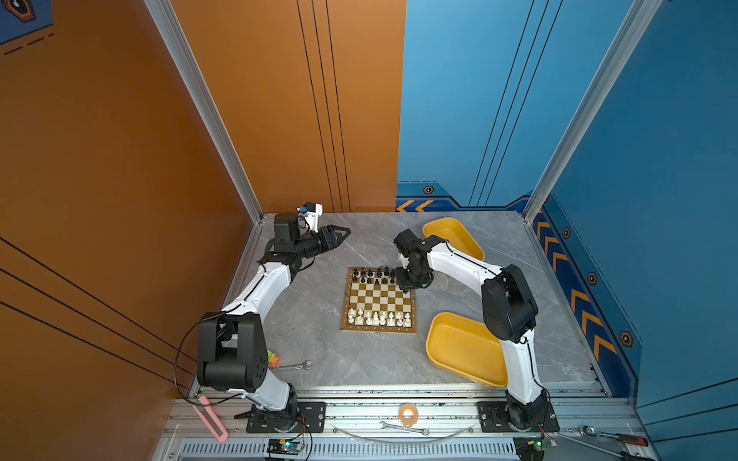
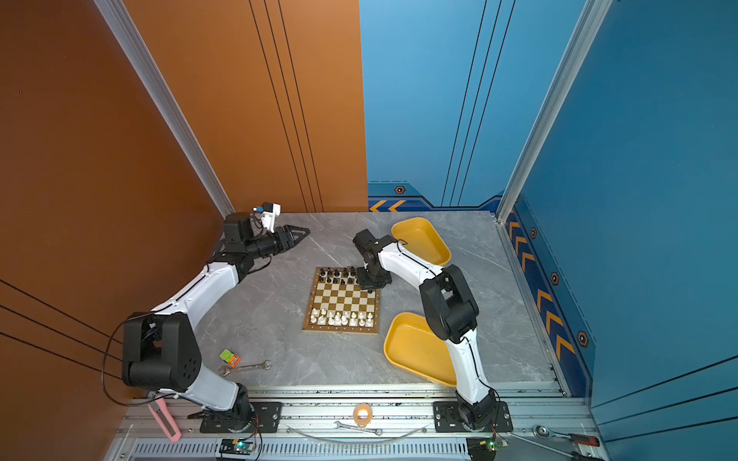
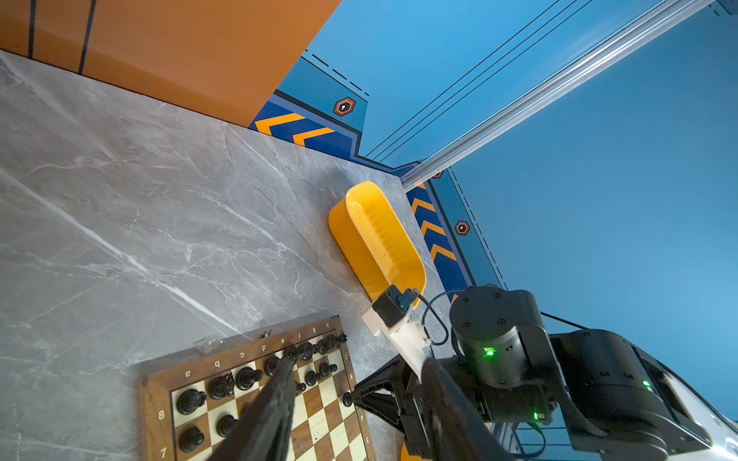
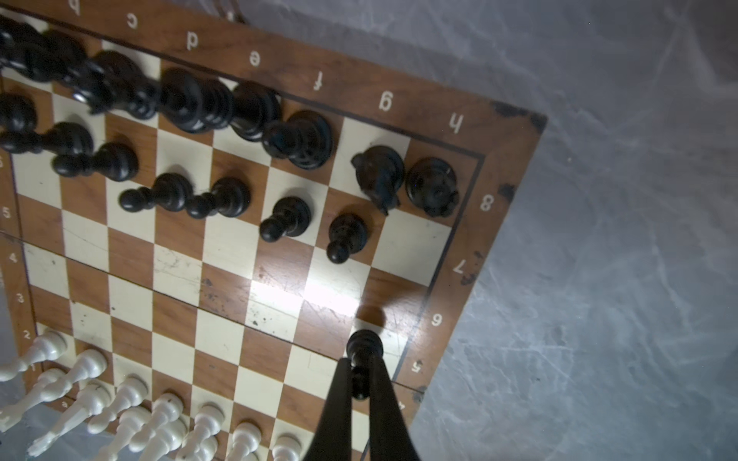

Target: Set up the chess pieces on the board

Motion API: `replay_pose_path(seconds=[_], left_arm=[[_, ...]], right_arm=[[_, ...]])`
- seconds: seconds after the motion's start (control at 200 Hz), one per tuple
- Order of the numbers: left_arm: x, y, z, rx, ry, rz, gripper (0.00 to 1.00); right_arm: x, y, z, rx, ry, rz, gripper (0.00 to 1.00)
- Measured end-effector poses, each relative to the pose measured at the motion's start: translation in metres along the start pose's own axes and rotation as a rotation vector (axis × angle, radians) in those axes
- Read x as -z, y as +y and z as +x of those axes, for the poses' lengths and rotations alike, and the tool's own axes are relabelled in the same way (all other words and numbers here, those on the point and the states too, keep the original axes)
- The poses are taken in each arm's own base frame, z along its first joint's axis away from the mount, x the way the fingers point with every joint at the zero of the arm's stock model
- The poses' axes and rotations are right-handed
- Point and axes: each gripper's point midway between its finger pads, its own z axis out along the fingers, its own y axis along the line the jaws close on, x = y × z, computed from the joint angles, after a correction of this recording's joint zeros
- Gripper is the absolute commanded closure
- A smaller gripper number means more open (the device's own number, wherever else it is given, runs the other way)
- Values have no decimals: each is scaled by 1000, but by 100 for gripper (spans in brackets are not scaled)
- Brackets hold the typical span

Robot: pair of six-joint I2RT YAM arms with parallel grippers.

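Observation:
The board point(image 1: 377, 329) point(image 2: 339, 329) lies mid-table. Black chess pieces point(image 1: 373, 273) fill its far two rows and white pieces point(image 1: 379, 318) its near two. My right gripper point(image 4: 361, 361) point(image 1: 403, 285) is shut on a black pawn point(image 4: 364, 344), held by its stem just above the board's right edge point(image 4: 461, 267), near the 5 and 6 marks, casting a shadow there. In the black pawn row, the cream square by the h edge point(image 4: 411, 247) is bare. My left gripper point(image 1: 344, 231) point(image 2: 303, 231) hovers open and empty over the table at the back left, away from the board.
Two yellow trays sit right of the board, one at the back point(image 1: 455, 237), one at the front point(image 1: 463, 347) under my right arm. A wrench point(image 1: 293, 365) and a small orange item point(image 1: 274, 360) lie front left. A tape roll point(image 1: 408, 413) and tools rest on the front rail.

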Motion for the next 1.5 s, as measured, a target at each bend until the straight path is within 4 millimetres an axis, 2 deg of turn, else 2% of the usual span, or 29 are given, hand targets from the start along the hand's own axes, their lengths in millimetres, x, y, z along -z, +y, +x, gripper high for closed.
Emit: replay_pose_path(seconds=[0.15, 0.366, 0.646, 1.352, 1.502], left_arm=[[2, 2, -1, 3, -4, -5, 48], [6, 5, -1, 6, -11, -12, 48], [10, 8, -5, 9, -24, -20, 48], [12, 11, -7, 11, -30, -24, 49], [12, 11, -7, 11, -30, -25, 49]], right_arm=[[2, -3, -10, 3, -25, 15, 95], [-10, -16, -20, -11, -23, 52, 95], [-5, -23, -35, -18, -54, 57, 94], [-11, -21, -34, -17, -25, 63, 94], [-12, -21, -34, -17, -24, 64, 88]])
